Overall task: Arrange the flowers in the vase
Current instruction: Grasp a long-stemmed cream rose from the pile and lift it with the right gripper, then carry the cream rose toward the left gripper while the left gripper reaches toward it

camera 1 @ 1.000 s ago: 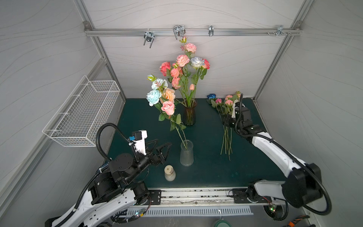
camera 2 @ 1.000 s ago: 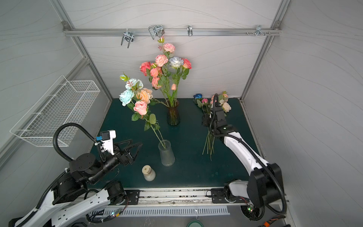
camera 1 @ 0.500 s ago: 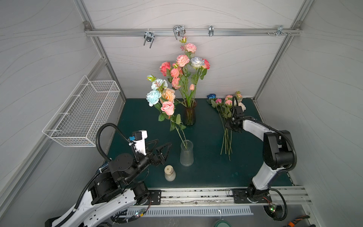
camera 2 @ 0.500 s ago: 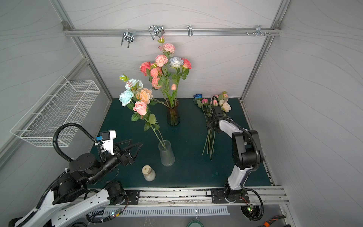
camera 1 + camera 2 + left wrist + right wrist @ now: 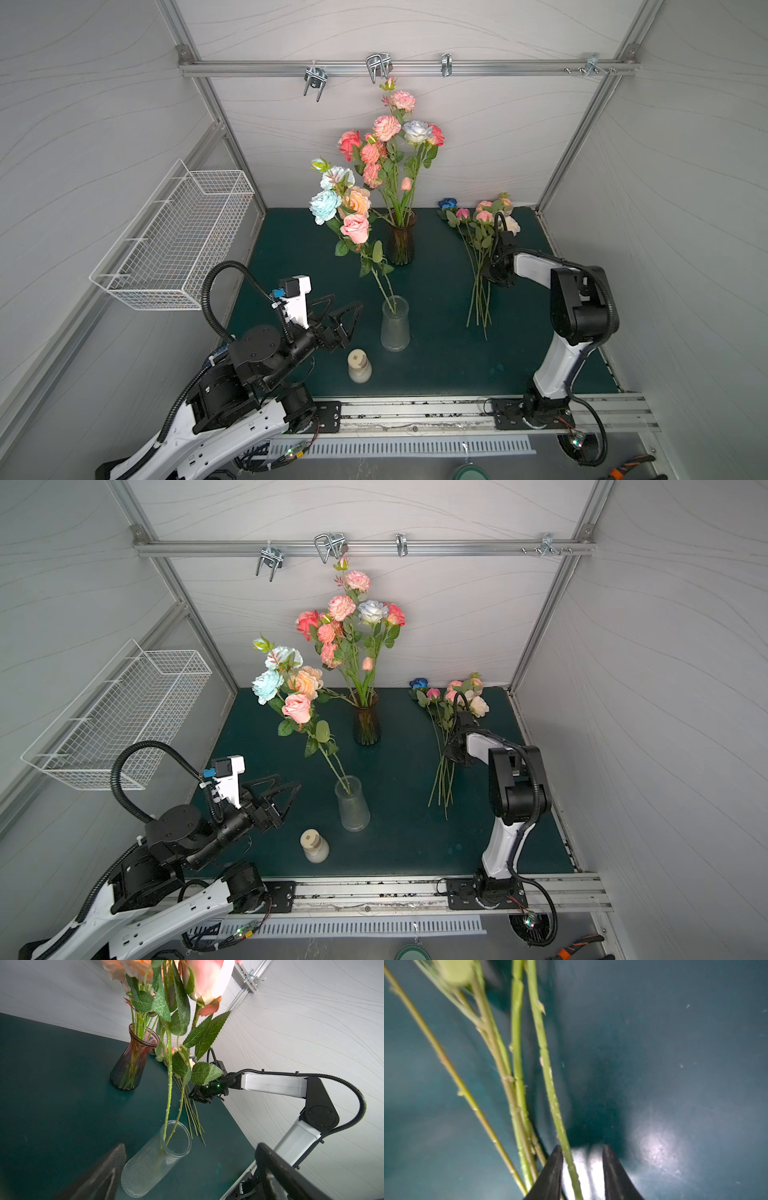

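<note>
Dark green mat point(image 5: 436, 365) makes the working surface, smooth and a little shiny, with a bright patch of light beside the right gripper point(image 5: 581, 1148) in the right wrist view. White walls point(image 5: 498, 137) with thin wavy lines close three sides, held by a grey metal frame point(image 5: 588, 126). A metal rail point(image 5: 498, 68) with hooks runs along the back wall, and a white wire basket point(image 5: 174, 241) hangs on the wall at the left arm's side.

Under the right gripper the loose flowers point(image 5: 478, 299) lie flat on the mat as a bundle. Their stems are long, thin and green, with small thorns and knots. The long axis runs from front to back: the pink, cream and blue heads point to the back wall, beyond the gripper, and the cut ends point to the front. The black fingers point(image 5: 552, 1172) stand a little apart; one stem point(image 5: 550, 1084) passes between them, close against one finger with a gap to the other. The other stems lie just beside, outside the fingers.

The left gripper point(image 5: 347, 302) is spread wide and holds nothing. Just ahead of its fingertips stands a clear vase point(image 5: 395, 328) of ribbed glass, upright, with a few tall flowers point(image 5: 355, 227) leaning in it. Farther beyond is a dark vase point(image 5: 402, 245) of tinted glass with a narrow neck, holding a bouquet point(image 5: 386, 129). A small cream bottle point(image 5: 359, 365) stands near this gripper, to its side.
</note>
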Robot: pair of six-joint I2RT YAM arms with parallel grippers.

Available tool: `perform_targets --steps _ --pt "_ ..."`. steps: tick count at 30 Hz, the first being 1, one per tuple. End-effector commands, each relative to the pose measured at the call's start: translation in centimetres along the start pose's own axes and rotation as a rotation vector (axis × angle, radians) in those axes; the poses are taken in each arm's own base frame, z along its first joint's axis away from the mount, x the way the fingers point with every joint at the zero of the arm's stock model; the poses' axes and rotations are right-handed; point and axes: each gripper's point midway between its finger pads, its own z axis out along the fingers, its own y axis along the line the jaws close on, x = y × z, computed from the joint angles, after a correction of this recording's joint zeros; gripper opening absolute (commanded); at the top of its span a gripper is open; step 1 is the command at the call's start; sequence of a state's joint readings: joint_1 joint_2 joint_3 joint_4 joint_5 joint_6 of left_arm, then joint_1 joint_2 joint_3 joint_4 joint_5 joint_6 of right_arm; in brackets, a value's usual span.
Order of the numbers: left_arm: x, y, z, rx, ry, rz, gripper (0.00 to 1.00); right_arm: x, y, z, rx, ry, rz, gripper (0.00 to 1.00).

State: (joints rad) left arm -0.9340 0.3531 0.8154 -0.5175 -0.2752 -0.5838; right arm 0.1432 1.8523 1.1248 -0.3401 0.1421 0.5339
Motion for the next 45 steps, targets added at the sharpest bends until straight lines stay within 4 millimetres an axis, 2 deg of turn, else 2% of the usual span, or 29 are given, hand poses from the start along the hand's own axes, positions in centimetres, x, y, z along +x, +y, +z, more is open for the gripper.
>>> perform_targets --steps 1,5,6,8,15,17,21,23,26,28,30,33,35,39,42,45 --pt "-2.3 -1.5 -1.2 0.057 -0.062 -0.023 0.99 0.6 -0.7 0.6 0.018 0.033 0.024 0.21" --pt "-3.8 -2.7 -2.3 0.104 -0.086 -0.028 0.99 -0.5 -0.6 -1.4 0.002 -0.034 0.029 0.02" --pt "-4.4 -3.1 -2.7 0.117 -0.099 -0.03 0.99 -1.0 -0.6 -2.2 -0.005 -0.065 0.034 0.0" --pt "-5.5 -3.7 -3.6 0.14 -0.126 -0.033 0.99 -1.8 -0.7 -3.9 -0.011 -0.122 0.045 0.0" --pt "-8.9 -5.5 -6.6 0.227 -0.223 -0.016 0.99 -4.9 -2.0 -12.2 -0.001 -0.382 0.103 0.0" --pt "-9.4 -6.1 -7.0 0.245 -0.23 -0.008 0.99 -5.4 -2.2 -14.3 -0.017 -0.438 0.119 0.0" --pt "-10.2 -7.6 -7.4 0.295 -0.225 0.026 0.99 -5.8 -1.5 -20.0 -0.093 -0.579 0.12 0.0" --pt "-10.5 -8.2 -7.5 0.307 -0.222 0.037 0.99 -6.1 -1.3 -21.7 -0.111 -0.623 0.109 0.0" --pt "-10.7 -8.9 -7.2 0.328 -0.211 0.047 0.99 -6.3 0.1 -22.3 -0.174 -0.592 0.086 0.0" --pt "-10.4 -9.4 -6.9 0.346 -0.191 0.05 0.99 -6.0 2.0 -22.8 -0.269 -0.578 0.038 0.0" --pt "-9.9 -10.5 -6.5 0.387 -0.151 0.076 0.99 -5.3 4.9 -24.6 -0.409 -0.609 -0.063 0.0" --pt "-9.5 -11.2 -5.7 0.389 -0.092 0.098 0.98 -4.4 7.3 -26.9 -0.467 -0.662 -0.158 0.0" --pt "-9.4 -11.4 -5.2 0.381 -0.07 0.104 0.98 -4.3 7.9 -26.6 -0.545 -0.572 -0.113 0.0" --pt "-9.1 -11.2 -4.7 0.373 -0.064 0.092 0.98 -3.7 8.2 -21.4 -0.556 -0.302 -0.053 0.0" --pt "-8.7 -10.9 -4.6 0.368 -0.06 0.082 0.98 -2.4 8.8 -19.0 -0.629 -0.178 0.008 0.0" --pt "-8.4 -10.5 -4.5 0.352 -0.056 0.074 0.99 -2.3 8.2 -16.9 -0.724 -0.059 0.142 0.0"
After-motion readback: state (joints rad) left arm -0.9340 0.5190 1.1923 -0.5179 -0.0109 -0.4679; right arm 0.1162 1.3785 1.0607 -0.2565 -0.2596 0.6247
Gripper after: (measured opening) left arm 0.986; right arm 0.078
